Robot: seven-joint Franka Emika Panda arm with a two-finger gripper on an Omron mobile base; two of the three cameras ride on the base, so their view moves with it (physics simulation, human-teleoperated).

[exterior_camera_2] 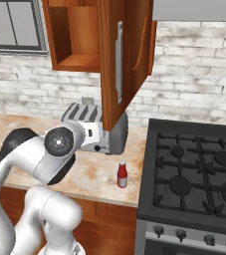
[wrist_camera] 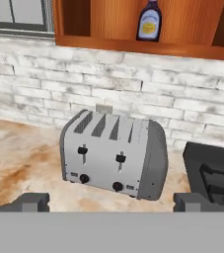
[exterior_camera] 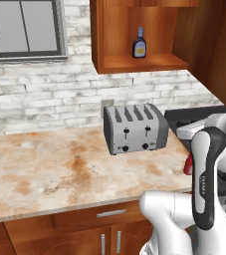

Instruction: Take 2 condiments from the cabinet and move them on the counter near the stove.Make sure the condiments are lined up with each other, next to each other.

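Standing half done, by my reading: one bottle down, one to fetch.

Worktop [exterior_camera: 50,164]: mottled beige-orange slab running from the window side to the stove [exterior_camera_2: 194,174]. Stove is black, grates and front knobs plain in the right base view.

Cabinet [exterior_camera: 109,35]: reddish wood on the wall above the toaster, door swung open, shelf niche exposed. Open door hangs forward over the toaster in the right base view.

Toaster [wrist_camera: 113,155]: silver, four slots, at the back of the worktop, just left of the stove.

Arm: elbow raised, hand low and facing the toaster and wall. Fingers [wrist_camera: 111,201]: two dark tips at the bottom of the hand view, spread wide, nothing between them. Holding nothing.

Red bottle [exterior_camera_2: 122,175]: white cap, upright on the worktop near its front edge, just beside the stove's left side, in front of the toaster. A sliver of red also shows behind the arm in the left base view. This one looks placed.

Dark bottle [exterior_camera: 139,44]: yellow label, upright on the cabinet shelf, well above the hand.

Left to do, as I judge it: reach up to the shelf, take the dark bottle, set it next to the red one, in line.
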